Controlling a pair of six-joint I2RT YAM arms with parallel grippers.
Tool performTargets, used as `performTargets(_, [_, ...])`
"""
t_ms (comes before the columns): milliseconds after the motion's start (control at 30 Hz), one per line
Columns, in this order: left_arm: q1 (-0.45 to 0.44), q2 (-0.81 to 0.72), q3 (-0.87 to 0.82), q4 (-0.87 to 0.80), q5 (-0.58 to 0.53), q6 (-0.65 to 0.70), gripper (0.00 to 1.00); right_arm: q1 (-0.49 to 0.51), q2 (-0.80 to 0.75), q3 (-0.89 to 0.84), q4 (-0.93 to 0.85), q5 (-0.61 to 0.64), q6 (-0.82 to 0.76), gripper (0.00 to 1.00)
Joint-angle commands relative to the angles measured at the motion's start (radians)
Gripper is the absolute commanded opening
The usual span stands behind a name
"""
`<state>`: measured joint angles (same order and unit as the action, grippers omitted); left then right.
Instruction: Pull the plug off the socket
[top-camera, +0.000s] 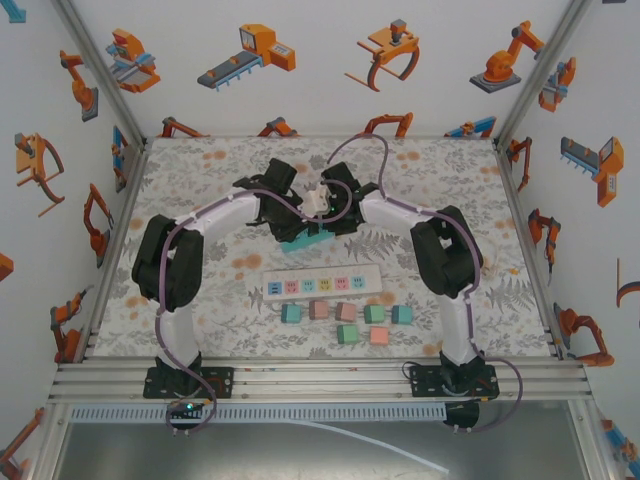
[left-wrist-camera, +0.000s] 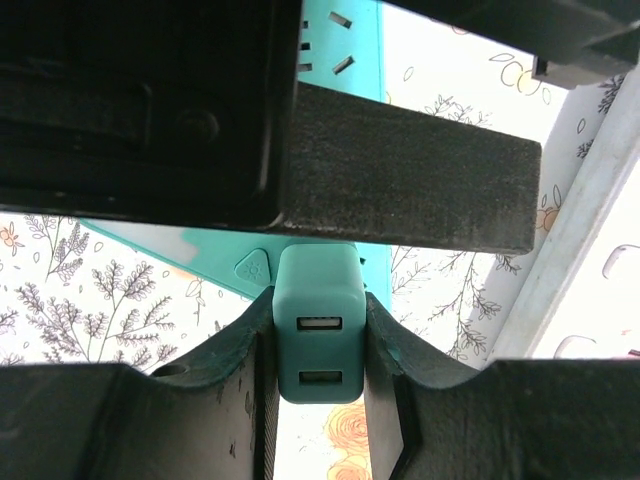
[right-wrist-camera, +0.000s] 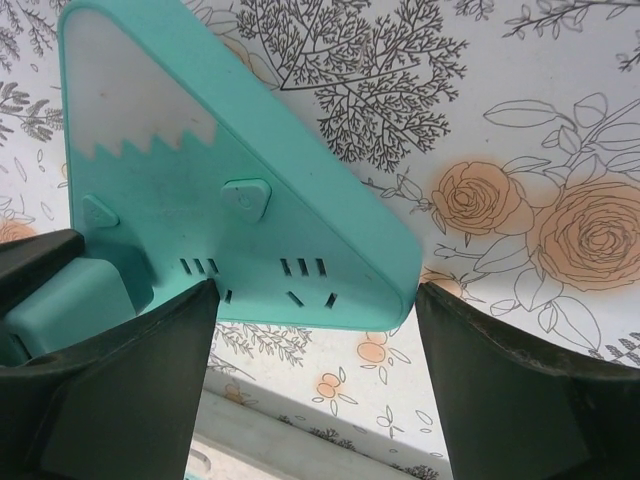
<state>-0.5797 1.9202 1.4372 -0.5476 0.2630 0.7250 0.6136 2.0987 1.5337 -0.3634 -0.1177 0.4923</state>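
Count: two arms, left arm (top-camera: 165, 265) and right arm (top-camera: 445, 250), one teal socket strip (right-wrist-camera: 250, 150), one teal plug (left-wrist-camera: 318, 300) showing two USB ports (left-wrist-camera: 319, 326), one white power strip (top-camera: 323, 284), seven small blocks (top-camera: 346, 312) (three pink, two green, two teal).
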Motion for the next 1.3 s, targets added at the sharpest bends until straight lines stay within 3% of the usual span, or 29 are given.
performTargets(0, [-0.012, -0.042, 0.058, 0.039, 0.207, -0.116, 0.00, 0.083, 0.147, -0.046, -0.137, 0.325, -0.070, 0.70])
performTargets(433, [0.030, -0.049, 0.049, 0.029, 0.196, -0.129, 0.00, 0.089, 0.164, -0.022, -0.193, 0.339, -0.145, 0.70])
performTargets(600, [0.040, -0.030, 0.104, 0.027, 0.252, -0.238, 0.00, 0.088, 0.175, -0.004, -0.207, 0.339, -0.158, 0.70])
performTargets(867, [0.033, -0.036, 0.109, -0.043, 0.155, -0.181, 0.00, 0.089, 0.166, -0.006, -0.199, 0.309, -0.156, 0.70])
performTargets(1067, [0.033, -0.131, 0.098, -0.054, 0.100, -0.210, 0.00, 0.089, 0.044, -0.028, -0.118, 0.258, -0.136, 0.72])
performTargets(1267, [0.032, -0.292, 0.004, -0.002, 0.171, -0.290, 0.00, 0.086, -0.113, -0.021, -0.049, 0.155, -0.132, 0.74])
